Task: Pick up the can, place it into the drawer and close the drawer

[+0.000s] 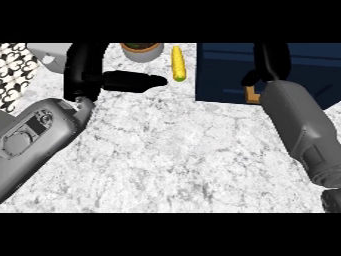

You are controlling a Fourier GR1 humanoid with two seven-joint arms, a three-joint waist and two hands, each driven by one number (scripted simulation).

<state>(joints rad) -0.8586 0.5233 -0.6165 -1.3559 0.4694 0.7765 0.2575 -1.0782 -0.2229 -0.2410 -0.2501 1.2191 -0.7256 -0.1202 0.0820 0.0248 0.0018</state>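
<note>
No can shows anywhere in the head view. The dark blue drawer (313, 65) fills the upper right, and its inside looks dark. My right hand (271, 60) reaches over the drawer's left part, with its top cut off by the view's edge. A small tan-edged corner (253, 94) shows at the drawer's front, just left of my right wrist. My left hand (84, 67) rests open at the upper left, fingers up and thumb (132, 81) stretched out to the right over the counter.
A yellow corn cob (178, 63) lies on the marble counter (180, 150) between my hands. A grey pot (142, 51) stands at the back beside it. A grey object (49, 54) and a patterned tile wall (3, 70) sit at the far left.
</note>
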